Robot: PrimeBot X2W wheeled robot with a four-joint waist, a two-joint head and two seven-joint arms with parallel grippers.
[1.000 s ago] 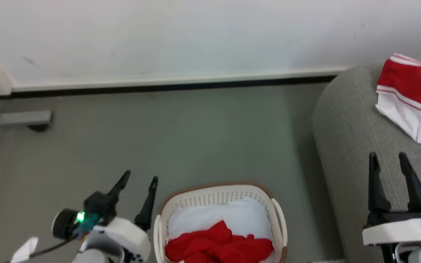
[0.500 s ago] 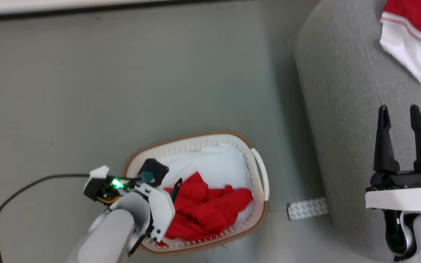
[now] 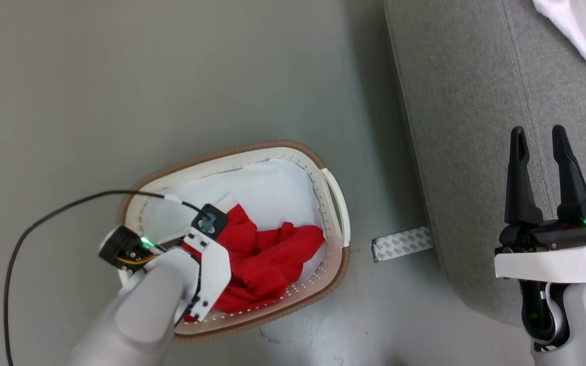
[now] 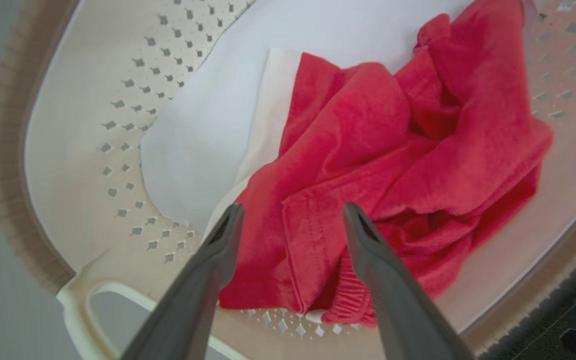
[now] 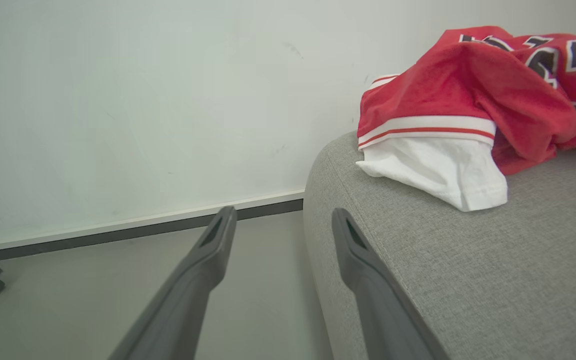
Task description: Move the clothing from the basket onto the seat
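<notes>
The left gripper [image 4: 293,210], spread and empty, is poised over the crumpled red garment [image 4: 368,150] in the laundry basket [image 3: 232,152]. The right gripper [image 3: 537,134] is held spread and empty over the grey sofa [image 3: 466,127]. The white pad [image 4: 208,125] underneath could be pinched too if the fingers are sunk too deep.

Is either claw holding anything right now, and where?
Nothing. The left gripper hangs open over the clothing in the basket; the right gripper is open and empty.

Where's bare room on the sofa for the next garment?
Bare: the seat between its rounded floor-side edge and the right gripper, short of the red-and-white garment. Crowded: the far end, where that garment lies.
</notes>
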